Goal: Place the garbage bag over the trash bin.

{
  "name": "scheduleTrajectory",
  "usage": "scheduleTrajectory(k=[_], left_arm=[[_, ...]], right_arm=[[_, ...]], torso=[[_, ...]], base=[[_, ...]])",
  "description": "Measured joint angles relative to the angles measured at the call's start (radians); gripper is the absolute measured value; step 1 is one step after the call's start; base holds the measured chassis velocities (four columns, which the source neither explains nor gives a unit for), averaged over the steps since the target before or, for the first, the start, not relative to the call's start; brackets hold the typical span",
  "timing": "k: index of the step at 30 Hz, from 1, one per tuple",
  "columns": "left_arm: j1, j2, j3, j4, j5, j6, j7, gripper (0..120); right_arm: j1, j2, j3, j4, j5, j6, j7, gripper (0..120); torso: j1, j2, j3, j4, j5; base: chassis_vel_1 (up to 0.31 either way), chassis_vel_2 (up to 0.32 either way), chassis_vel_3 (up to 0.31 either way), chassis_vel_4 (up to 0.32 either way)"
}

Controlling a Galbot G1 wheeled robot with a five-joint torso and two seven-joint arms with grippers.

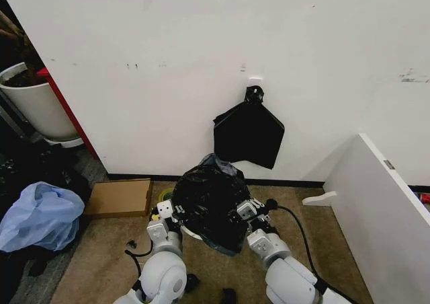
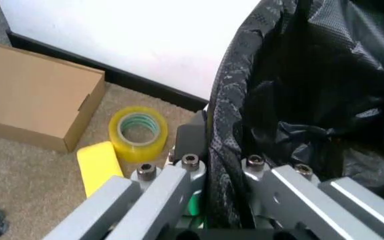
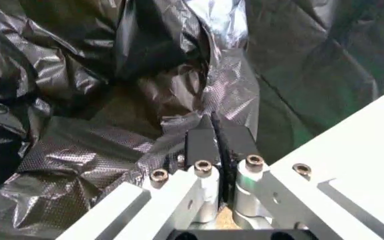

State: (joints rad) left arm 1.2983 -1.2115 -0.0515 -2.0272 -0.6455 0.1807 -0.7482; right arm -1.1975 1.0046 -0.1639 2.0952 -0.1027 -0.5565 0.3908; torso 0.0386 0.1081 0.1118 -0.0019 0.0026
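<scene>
While the garbage bag point(image 1: 209, 203) covers the trash bin point(image 1: 191, 233), we pinch its film on both sides — left gripper point(image 2: 209, 150), right gripper point(image 3: 213, 131) — fingers closed.

Count: one garbage bag point(image 1: 211, 206), glossy black, on the floor by the wall. One flat black bundle point(image 1: 248, 134) hanging on the wall. One pale blue bag point(image 1: 39, 215). One cardboard box point(image 1: 119, 198). One yellow tape roll point(image 2: 137, 134), one yellow block point(image 2: 100, 164) beside it. One big white tub point(image 1: 37, 105). Two grippers: left gripper point(image 1: 165, 211), right gripper point(image 1: 247, 210).
</scene>
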Motion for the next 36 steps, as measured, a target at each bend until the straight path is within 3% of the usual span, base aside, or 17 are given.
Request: scheduleTrajectory(k=[9, 13, 15, 21, 23, 28, 30, 36], left_arm=[[0.003, -0.001, -0.008, -0.003, 0.0, -0.003, 0.002, 1], [0.002, -0.003, -0.007, -0.003, -0.003, -0.002, 0.001, 1], [0.002, -0.003, -0.006, -0.003, -0.003, -0.002, 0.001, 1], [0.002, -0.011, -0.003, -0.003, 0.001, 0.002, 0.001, 1], [0.002, -0.011, -0.003, -0.003, 0.001, 0.002, 0.002, 1], [0.006, -0.012, -0.006, -0.005, 0.001, 0.003, 0.003, 1], [0.005, -0.014, -0.007, -0.005, 0.002, 0.003, 0.003, 1], [-0.001, -0.027, -0.006, -0.004, 0.002, 0.004, 0.003, 1]], right_arm=[[-0.035, 0.006, 0.024, 0.028, -0.013, 0.067, 0.0, 0], [-0.06, 0.004, 0.024, 0.046, -0.058, 0.071, -0.019, 16], [-0.061, 0.006, 0.024, 0.045, -0.06, 0.07, -0.019, 19], [-0.06, 0.016, 0.015, 0.044, -0.074, 0.051, -0.022, 47], [-0.06, 0.016, 0.015, 0.044, -0.075, 0.051, -0.022, 47], [-0.054, 0.018, 0.007, 0.021, -0.139, 0.029, -0.042, 68], [-0.051, 0.018, 0.005, 0.015, -0.153, 0.028, -0.046, 68], [-0.027, 0.026, -0.002, -0.021, -0.251, 0.04, -0.049, 41]], torso=[[0.0, 0.0, 0.0, -0.0001, 0.0001], [0.0, 0.0, 0.0, -0.0001, 0.0], [0.0, 0.0, 0.0, -0.0001, 0.0], [0.0, 0.0, 0.0, 0.0, 0.0], [0.0, 0.0, 0.0, 0.0, 0.0], [0.0, 0.0, 0.0, 0.0, 0.0], [0.0, 0.0, 0.0, 0.0, 0.0], [0.0, 0.0, 0.0, 0.0001, 0.0]], base=[[0.0, 0.0, 0.0, 0.0], [0.0, 0.0, 0.0, 0.0], [0.0, 0.0, 0.0, 0.0], [0.0, 0.0, 0.0, 0.0], [0.0, 0.0, 0.0, 0.0], [0.0, 0.0, 0.0, 0.0], [0.0, 0.0, 0.0, 0.0], [0.0, 0.0, 0.0, 0.0]])
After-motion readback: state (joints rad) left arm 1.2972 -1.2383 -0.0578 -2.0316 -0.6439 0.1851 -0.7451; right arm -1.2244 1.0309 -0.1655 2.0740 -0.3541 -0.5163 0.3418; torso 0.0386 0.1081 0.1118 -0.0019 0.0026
